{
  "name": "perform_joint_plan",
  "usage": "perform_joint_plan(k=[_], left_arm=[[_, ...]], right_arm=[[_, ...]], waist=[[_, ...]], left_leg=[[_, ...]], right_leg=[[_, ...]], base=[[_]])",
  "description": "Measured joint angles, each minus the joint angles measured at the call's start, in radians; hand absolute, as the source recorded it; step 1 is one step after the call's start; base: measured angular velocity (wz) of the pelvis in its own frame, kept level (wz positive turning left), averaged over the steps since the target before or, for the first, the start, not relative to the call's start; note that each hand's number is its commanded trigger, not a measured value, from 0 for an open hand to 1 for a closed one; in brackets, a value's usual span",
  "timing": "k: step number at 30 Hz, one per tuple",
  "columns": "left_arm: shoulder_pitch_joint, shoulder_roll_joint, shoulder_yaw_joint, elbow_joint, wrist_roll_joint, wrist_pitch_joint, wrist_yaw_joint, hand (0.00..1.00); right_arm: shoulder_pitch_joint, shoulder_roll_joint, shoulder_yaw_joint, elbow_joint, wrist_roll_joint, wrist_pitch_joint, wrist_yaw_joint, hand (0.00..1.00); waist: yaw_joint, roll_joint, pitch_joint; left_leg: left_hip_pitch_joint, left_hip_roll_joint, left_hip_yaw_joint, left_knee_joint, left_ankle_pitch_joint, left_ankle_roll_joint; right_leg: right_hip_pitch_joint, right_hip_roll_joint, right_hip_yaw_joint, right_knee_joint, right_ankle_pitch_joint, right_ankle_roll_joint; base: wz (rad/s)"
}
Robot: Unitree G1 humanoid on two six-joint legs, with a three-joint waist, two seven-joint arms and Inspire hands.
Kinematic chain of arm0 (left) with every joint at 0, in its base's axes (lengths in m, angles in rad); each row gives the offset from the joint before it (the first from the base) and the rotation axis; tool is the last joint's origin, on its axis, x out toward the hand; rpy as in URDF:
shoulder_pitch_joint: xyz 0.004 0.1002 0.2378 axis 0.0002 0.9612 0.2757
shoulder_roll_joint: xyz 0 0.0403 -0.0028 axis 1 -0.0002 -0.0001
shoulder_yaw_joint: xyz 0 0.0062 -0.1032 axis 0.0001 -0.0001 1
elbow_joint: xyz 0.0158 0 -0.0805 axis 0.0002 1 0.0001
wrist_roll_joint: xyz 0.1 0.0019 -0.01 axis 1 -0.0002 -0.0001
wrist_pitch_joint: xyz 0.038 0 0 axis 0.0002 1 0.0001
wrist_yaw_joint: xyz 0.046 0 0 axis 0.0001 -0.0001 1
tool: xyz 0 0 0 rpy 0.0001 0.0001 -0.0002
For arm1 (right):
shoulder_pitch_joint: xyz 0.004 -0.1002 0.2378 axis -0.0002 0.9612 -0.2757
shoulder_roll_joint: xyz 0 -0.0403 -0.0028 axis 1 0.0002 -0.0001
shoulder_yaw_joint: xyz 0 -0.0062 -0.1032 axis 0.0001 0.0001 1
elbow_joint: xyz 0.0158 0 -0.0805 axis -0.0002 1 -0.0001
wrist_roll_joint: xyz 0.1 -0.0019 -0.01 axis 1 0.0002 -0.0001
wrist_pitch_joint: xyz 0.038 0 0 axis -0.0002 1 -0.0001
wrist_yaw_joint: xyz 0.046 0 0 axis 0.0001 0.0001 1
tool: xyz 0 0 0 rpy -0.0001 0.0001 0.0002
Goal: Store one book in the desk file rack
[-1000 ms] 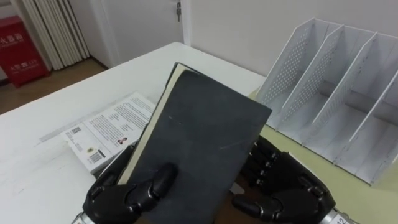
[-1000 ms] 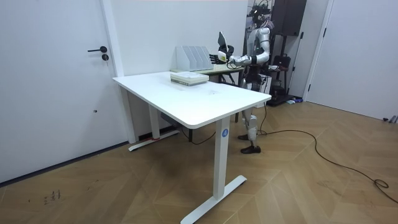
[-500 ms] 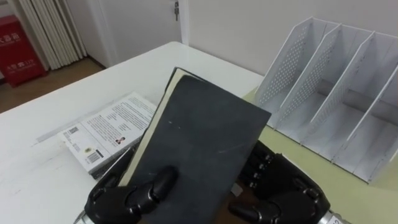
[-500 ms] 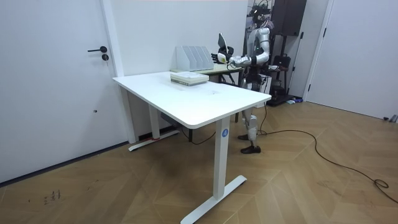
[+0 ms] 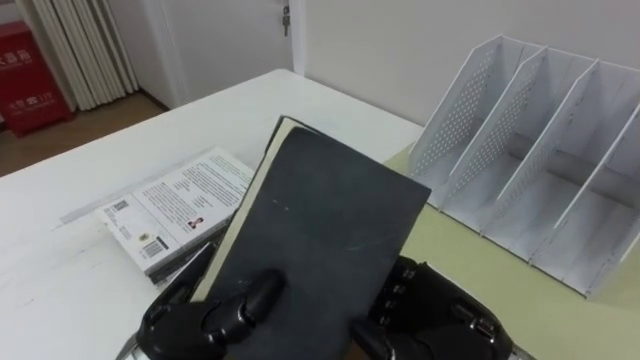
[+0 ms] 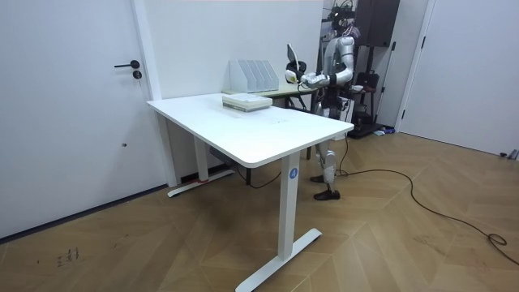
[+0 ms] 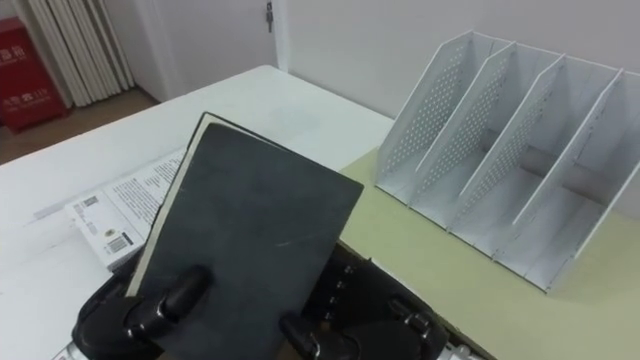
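Fingers of the left hand clasp a dark grey hardcover book (image 5: 320, 230), held up off the white table (image 5: 60, 270) with its cover facing the head camera. The left hand (image 5: 195, 320) has its thumb curled over the lower cover, and the right hand (image 5: 445, 315) is still closing around the lower right edge. The book's long axis slants from the hands up and away. The white perforated metal file rack (image 5: 540, 130) stands on a pale green table (image 5: 470, 265), ahead and to the right of the book and well apart from it, so the right hand is nearer. A stack of pale paperback books (image 5: 170, 210) lies to the left. To enter a slot, the book probably has to swing right and turn edge-on to the dividers.
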State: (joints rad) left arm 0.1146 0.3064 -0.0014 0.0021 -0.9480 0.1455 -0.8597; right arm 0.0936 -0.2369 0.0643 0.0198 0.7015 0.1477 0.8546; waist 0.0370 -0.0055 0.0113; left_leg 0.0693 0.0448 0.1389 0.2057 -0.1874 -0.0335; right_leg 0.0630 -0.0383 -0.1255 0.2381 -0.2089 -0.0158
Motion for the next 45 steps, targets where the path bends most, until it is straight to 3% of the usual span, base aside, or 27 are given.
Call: perform_joint_plan(k=[4, 22, 23, 24, 35, 42, 45], left_arm=[[-0.001, 0.021, -0.003, 0.000, 0.000, 0.002, -0.010, 1.00], [-0.002, 0.024, -0.003, 0.002, 0.000, 0.008, -0.016, 1.00], [-0.002, 0.024, -0.003, 0.002, 0.000, 0.008, -0.016, 0.06], [-0.002, 0.024, -0.004, 0.002, 0.000, 0.008, -0.016, 0.00], [0.010, 0.022, -0.003, 0.015, 0.007, 0.008, 0.006, 0.00], [0.038, 0.021, -0.005, 0.148, 0.025, 0.007, 0.033, 0.00], [0.037, 0.018, -0.015, 0.215, 0.028, 0.007, 0.063, 0.00]], right_arm=[[0.000, -0.005, 0.005, 0.000, -0.007, 0.007, 0.009, 1.00], [0.005, -0.005, 0.005, 0.000, -0.007, 0.008, 0.012, 1.00], [0.005, -0.005, 0.005, 0.000, -0.006, 0.008, 0.011, 1.00], [0.005, -0.005, 0.005, 0.000, -0.005, 0.008, 0.010, 1.00], [0.004, -0.034, -0.017, -0.002, -0.011, 0.008, -0.027, 1.00], [-0.008, -0.051, -0.130, -0.005, -0.042, 0.007, -0.103, 1.00], [-0.033, -0.051, -0.137, -0.005, -0.038, 0.007, -0.128, 1.00]], waist=[[0.000, 0.001, 0.0003], [-0.004, 0.000, 0.0002], [-0.005, 0.000, 0.0002], [-0.005, 0.000, 0.0002], [-0.012, 0.001, 0.0001], [-0.031, 0.010, 0.0012], [-0.039, 0.020, 0.0003]], left_leg=[[-0.011, 0.001, 0.000, 0.001, 0.000, 0.000], [-0.006, 0.000, 0.000, 0.000, 0.000, 0.001], [-0.006, 0.001, 0.000, 0.000, 0.000, 0.001], [-0.006, 0.001, 0.000, 0.000, 0.000, 0.001], [-0.006, 0.001, 0.013, 0.000, 0.000, 0.001], [-0.006, -0.001, 0.022, -0.001, 0.000, 0.001], [-0.002, -0.001, 0.022, -0.005, 0.000, 0.001]], right_leg=[[-0.013, 0.001, 0.000, 0.004, 0.000, 0.000], [-0.009, 0.005, 0.012, -0.002, 0.000, 0.000], [-0.009, 0.005, 0.012, -0.002, 0.000, 0.000], [-0.009, 0.004, 0.011, -0.002, 0.000, 0.000], [-0.010, 0.001, 0.010, -0.001, 0.000, 0.000], [-0.010, 0.005, 0.009, -0.002, 0.000, 0.000], [-0.010, 0.006, 0.010, -0.003, 0.000, 0.000]], base=[[0.00], [-0.02], [0.00], [0.00], [0.00], [0.00], [-0.03]])
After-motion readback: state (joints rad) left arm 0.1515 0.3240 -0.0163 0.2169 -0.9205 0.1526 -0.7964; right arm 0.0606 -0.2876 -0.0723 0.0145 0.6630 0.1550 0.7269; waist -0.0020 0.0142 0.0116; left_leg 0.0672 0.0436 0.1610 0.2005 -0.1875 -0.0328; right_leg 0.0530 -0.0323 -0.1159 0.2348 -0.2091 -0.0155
